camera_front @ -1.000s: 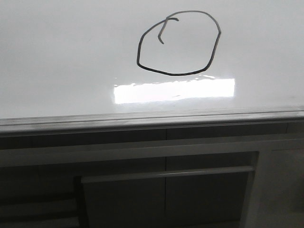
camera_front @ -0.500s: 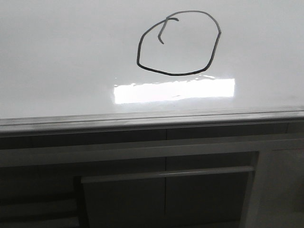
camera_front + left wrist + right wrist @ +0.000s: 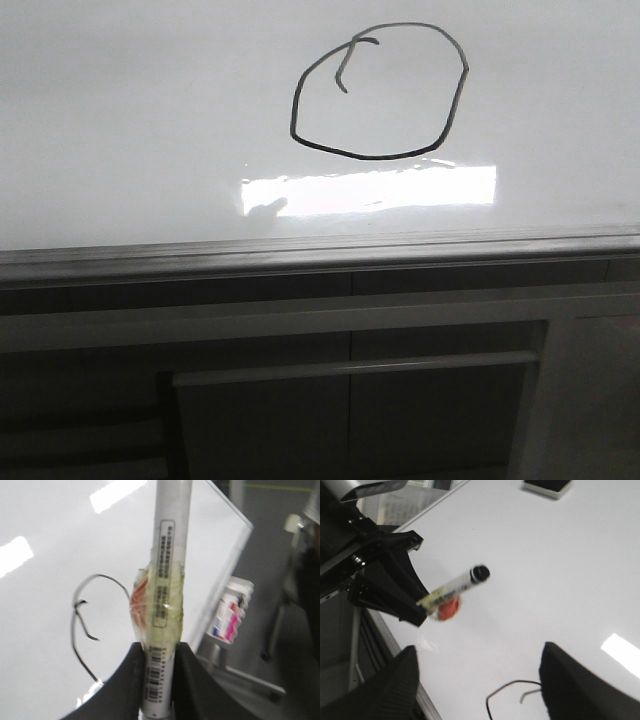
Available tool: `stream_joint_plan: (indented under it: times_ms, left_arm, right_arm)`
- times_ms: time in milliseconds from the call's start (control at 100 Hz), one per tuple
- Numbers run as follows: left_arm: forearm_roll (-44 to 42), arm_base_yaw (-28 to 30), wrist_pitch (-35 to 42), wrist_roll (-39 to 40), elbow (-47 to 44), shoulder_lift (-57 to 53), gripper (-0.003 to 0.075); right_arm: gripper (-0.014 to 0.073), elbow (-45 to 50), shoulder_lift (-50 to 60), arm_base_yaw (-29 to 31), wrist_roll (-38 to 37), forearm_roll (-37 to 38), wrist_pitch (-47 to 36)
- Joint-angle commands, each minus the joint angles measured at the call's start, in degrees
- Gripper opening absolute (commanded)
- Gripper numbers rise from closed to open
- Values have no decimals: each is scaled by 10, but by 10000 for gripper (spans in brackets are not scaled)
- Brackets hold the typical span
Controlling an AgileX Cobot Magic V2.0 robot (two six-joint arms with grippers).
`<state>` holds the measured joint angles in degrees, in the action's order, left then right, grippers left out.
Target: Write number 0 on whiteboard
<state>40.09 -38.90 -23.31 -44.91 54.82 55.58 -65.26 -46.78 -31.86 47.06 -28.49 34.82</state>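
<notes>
Front view shows the whiteboard (image 3: 130, 120) filling the upper half of the frame, with the number 0 (image 3: 379, 91) drawn on it at about one o'clock from the centre. It is a dark, lopsided loop with a short hooked stroke inside its top left. Directly under it, at six o'clock from the loop, lies a bright rectangular glare (image 3: 370, 190), with a small dark shadow bump at its left end. The board's grey edge rail (image 3: 320, 255) runs across the frame, and dark cabinet panels (image 3: 350, 400) sit beneath it. Neither arm appears in this view.

From the left wrist camera, the left gripper (image 3: 159, 655) is clamped on a white marker (image 3: 167, 580), its two dark fingers (image 3: 132, 680) pressed against the taped, barcoded barrel. Part of the drawn loop shows on the board beside the marker, which is held clear of the line.

From the right wrist camera, the right gripper (image 3: 477, 680) has its two dark fingers (image 3: 570, 680) spread wide apart with nothing between them. The loop's edge shows between them on the board. At about ten o'clock the left gripper holds the marker, black cap outward, above the board. A dark-topped eraser block (image 3: 547, 486) lies on the board at twelve o'clock.
</notes>
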Motion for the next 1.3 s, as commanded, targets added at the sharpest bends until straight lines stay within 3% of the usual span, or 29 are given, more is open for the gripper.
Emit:
stream_joint_plan:
  times_ms: [0,30,40,70,80,160,480,570,660,720,770,1100,1200,1290]
  left_arm:
    - [46,5,186,25,-7,19,-20]
    - [67,11,225,28,-14,30,-20]
    - [81,12,233,28,-17,36,-20]
    - [111,17,274,28,-21,49,-20]
    - [119,18,274,28,-21,53,-20]
    - [170,36,320,28,-23,95,-20]
    - [244,71,333,28,-16,222,-5]
    - [244,71,332,28,-16,227,121]
    - [245,71,332,28,-16,227,390]
    - [246,71,333,28,-16,227,514]
    - [246,71,333,28,-16,227,557]
    - [256,68,328,23,-16,176,510]
    - [256,68,305,3,-17,108,445]
    - [250,68,258,-23,-24,39,325]
  right_arm:
    - [203,6,39,52,-6,-5,17]
    - [129,14,49,61,-6,-5,30]
    - [50,22,53,66,-6,-5,35]
    - [-1,32,62,74,-6,-4,41]
    - [-77,38,64,76,-6,-4,43]
    - [-64,78,90,85,-11,-3,37]
    - [-65,149,125,85,-41,-8,33]
    - [-65,149,125,85,-42,-9,32]
    - [-65,149,125,85,-42,-10,31]
    - [-65,149,125,85,-42,-13,29]
    - [-65,149,125,85,-42,-18,25]
    - [-65,150,125,85,-42,-33,17]
    - [-65,160,127,85,-42,-33,-7]
    - [-65,188,134,85,-42,-29,-61]
